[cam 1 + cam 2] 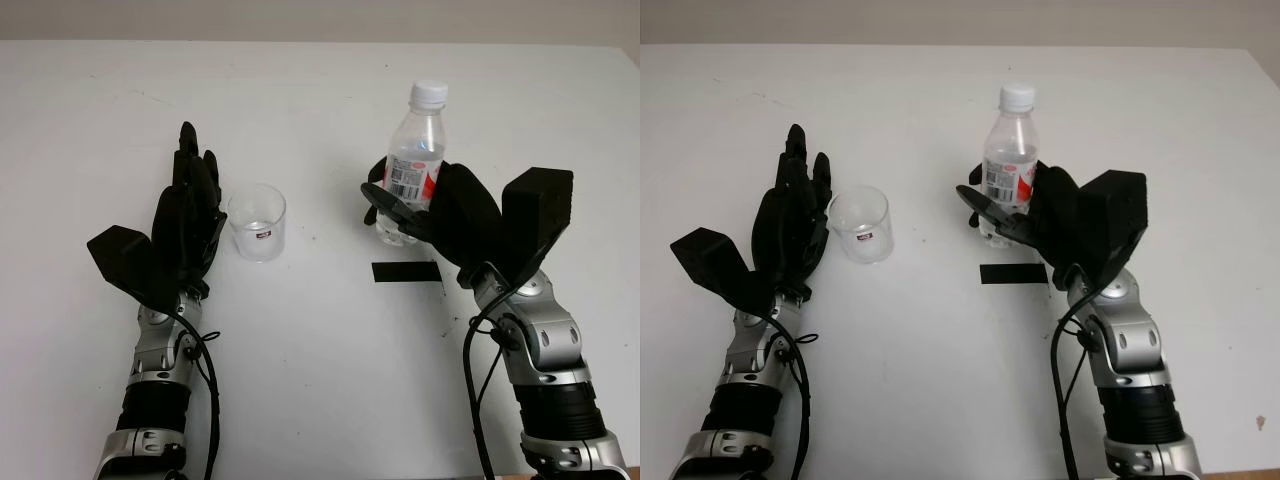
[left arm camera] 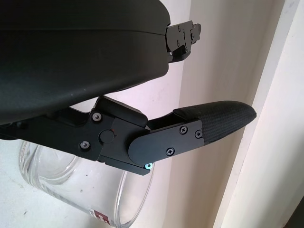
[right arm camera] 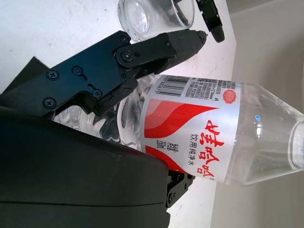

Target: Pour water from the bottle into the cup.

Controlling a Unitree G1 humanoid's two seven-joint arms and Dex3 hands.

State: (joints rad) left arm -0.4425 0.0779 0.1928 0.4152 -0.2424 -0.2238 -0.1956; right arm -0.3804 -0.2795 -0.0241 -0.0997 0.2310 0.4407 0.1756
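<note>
A clear plastic bottle (image 1: 418, 150) with a white cap and a red and white label is held upright in the air right of the table's middle. My right hand (image 1: 400, 212) is shut on its lower body; its fingers (image 3: 142, 52) wrap the bottle (image 3: 199, 137) across the lower part of the label. A clear plastic cup (image 1: 257, 222) stands upright left of centre, empty. My left hand (image 1: 195, 195) is open just left of the cup, palm toward it, apart from it. The cup (image 2: 71, 190) sits beside that hand's fingers (image 2: 209, 124).
A black strip of tape (image 1: 405, 271) lies on the white table (image 1: 320, 100) just in front of the bottle. The table's far edge meets a beige wall at the back.
</note>
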